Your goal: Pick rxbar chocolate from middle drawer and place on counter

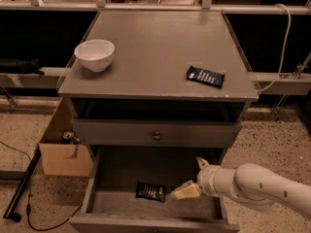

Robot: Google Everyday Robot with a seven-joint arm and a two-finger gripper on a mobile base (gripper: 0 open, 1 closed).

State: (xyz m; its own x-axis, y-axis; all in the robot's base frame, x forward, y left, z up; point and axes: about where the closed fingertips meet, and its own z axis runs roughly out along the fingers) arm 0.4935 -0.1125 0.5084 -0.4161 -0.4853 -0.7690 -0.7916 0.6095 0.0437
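Observation:
The rxbar chocolate [150,191], a flat dark wrapper, lies on the floor of the pulled-out middle drawer [121,171], near its front. My gripper [193,177] is inside the drawer, just right of the bar and not touching it. It is open and empty, with one pale finger [184,191] pointing at the bar's right end and the other finger [201,162] higher up. The counter [155,42] is the grey cabinet top above.
A white bowl [95,54] sits at the counter's left and a navy-blue bar [205,76] at its right front. A shut drawer front with a round knob [156,136] is above the open drawer. A cardboard box [63,154] stands on the floor to the left.

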